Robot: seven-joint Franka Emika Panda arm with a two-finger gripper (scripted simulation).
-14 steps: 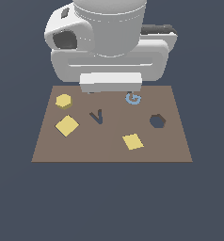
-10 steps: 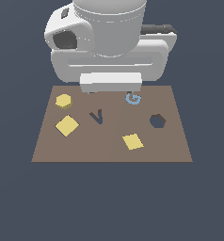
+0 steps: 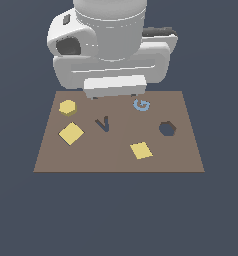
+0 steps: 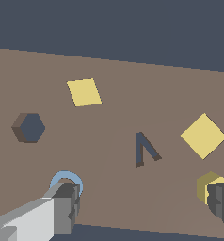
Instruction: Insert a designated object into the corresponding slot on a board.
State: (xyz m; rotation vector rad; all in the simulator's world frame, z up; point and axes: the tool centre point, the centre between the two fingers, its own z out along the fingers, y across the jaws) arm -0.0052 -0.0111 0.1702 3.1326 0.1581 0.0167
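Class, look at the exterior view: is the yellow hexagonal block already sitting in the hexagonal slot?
No, the yellow hexagonal block lies across the board from the empty hexagonal slot.

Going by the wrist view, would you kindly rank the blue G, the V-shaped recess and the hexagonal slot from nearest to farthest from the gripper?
Measured from the gripper, midway between its fingers:
1. V-shaped recess, just ahead of the gap between the fingers.
2. Blue G, partly hidden behind one finger.
3. Hexagonal slot, farthest, beyond the G on the board.
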